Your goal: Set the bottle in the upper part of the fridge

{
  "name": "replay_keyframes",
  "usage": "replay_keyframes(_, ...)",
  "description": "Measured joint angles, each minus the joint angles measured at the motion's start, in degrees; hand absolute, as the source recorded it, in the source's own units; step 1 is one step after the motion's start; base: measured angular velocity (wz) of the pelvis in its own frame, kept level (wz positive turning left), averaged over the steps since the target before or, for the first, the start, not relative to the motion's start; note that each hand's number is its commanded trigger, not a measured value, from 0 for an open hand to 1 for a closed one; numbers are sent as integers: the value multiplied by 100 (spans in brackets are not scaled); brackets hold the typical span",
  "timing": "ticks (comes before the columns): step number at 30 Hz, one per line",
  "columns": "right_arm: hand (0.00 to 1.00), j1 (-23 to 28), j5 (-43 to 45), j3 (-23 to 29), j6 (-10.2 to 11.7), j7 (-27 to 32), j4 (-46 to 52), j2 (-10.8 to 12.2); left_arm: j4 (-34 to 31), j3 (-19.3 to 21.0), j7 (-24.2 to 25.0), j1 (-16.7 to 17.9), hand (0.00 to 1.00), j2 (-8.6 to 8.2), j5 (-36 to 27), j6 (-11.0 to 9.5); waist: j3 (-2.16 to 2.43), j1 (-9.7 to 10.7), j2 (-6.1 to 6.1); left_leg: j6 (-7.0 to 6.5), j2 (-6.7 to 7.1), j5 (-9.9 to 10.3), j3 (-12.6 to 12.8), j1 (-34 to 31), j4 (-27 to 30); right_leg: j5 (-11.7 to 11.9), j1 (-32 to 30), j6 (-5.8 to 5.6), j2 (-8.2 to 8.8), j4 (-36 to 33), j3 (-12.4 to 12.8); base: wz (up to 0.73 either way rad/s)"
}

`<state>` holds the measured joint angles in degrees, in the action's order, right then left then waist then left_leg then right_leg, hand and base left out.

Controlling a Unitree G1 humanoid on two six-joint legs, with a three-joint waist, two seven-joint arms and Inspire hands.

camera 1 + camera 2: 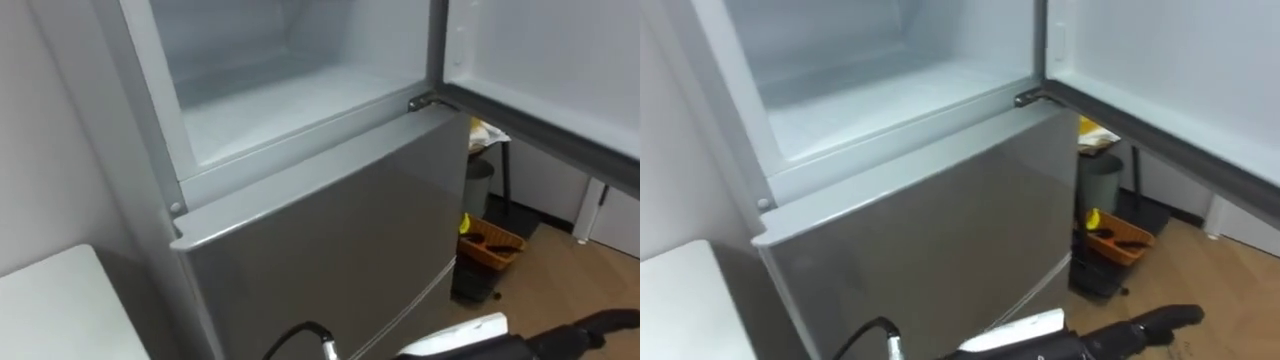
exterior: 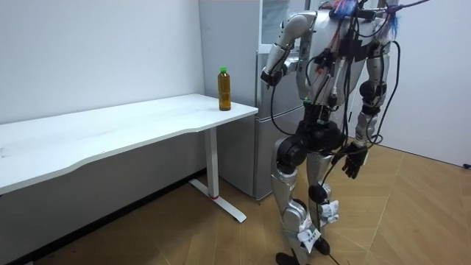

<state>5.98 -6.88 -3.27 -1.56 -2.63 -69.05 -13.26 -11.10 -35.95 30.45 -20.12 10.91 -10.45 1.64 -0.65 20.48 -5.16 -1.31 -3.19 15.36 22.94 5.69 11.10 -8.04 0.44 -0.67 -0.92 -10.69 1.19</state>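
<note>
A brown bottle with a green cap (image 2: pixel 224 88) stands upright on the white table's (image 2: pixel 110 132) corner, close to the fridge; neither hand touches it. I stand facing the grey fridge (image 1: pixel 330 240). Its upper compartment (image 1: pixel 280 100) is open and bare inside, and its door (image 1: pixel 540 60) is swung out to the right. The lower door is closed. My left hand (image 2: pixel 266 73) is raised at chest height near the fridge front. Beside my hip hangs my right hand (image 2: pixel 353 160), open and holding nothing; its dark shape also crosses the lower right of the eye views (image 1: pixel 1150 325).
The table's corner (image 1: pixel 60 300) lies at my lower left, against the wall beside the fridge. On the wooden floor right of the fridge stand a grey bin (image 1: pixel 478 185) and an orange basket (image 1: pixel 490 245), under the open door.
</note>
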Motion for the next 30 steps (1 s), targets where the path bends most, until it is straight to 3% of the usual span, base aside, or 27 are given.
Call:
replay_keyframes(1,0,10,30,-15,24,100,10,0,0,29,-1,12,0,7,13,-1,-4,-159,5,1,0,-8,-61,-9,25,-8,32,5,8,6,-43,36)
replay_keyframes(5,0,31,-81,-1,30,311,177,4,-20,313,-13,256,0,17,437,-14,-24,-405,46,-8,83,-61,-404,-112,73,-65,92,16,89,21,-346,44)
replay_keyframes(8,0,-24,-344,-9,202,393,312,96,-32,499,-83,612,0,59,1122,-16,-37,-623,107,-13,92,-132,-642,-184,64,-68,154,26,138,108,-608,41)
replay_keyframes(13,0,-146,-636,-54,402,237,242,204,-153,978,-112,1791,0,345,1515,-30,6,-1052,294,25,105,-195,-979,-240,60,-97,285,65,171,214,-1011,39)
replay_keyframes(16,0,-168,-670,-61,478,109,211,216,-326,1434,-113,2160,0,415,1576,-31,9,-1287,335,32,113,-201,-1177,-278,66,-98,321,66,176,216,-1160,33)
replay_keyframes(21,0,-185,-652,-98,534,-7,189,255,-357,1799,-231,2408,0,411,1573,-57,6,-1361,393,26,140,-206,-1383,-253,65,-103,453,58,203,210,-1417,24)
replay_keyframes(23,0,-156,-598,-106,532,-9,190,261,-358,1878,-274,2528,0,401,1619,-104,13,-1477,393,25,141,-207,-1399,-219,65,-104,483,57,203,209,-1416,5)
replay_keyframes(25,0,-143,-604,-107,533,-15,168,282,-357,2081,-285,2791,0,385,1778,-188,0,-1524,418,25,173,-207,-1450,-202,67,-104,543,56,204,213,-1448,5)
replay_keyframes(28,0,-95,-615,-105,532,-67,159,297,-302,2306,-298,3181,0,382,1842,-191,34,-1587,440,22,180,-212,-1511,-191,78,-110,588,47,226,211,-1551,11)
replay_keyframes(30,0,-73,-602,-102,532,-70,160,299,-155,2406,-368,3452,0,373,1889,-201,22,-1610,470,17,184,-215,-1556,-187,126,-129,638,22,249,211,-1567,14)
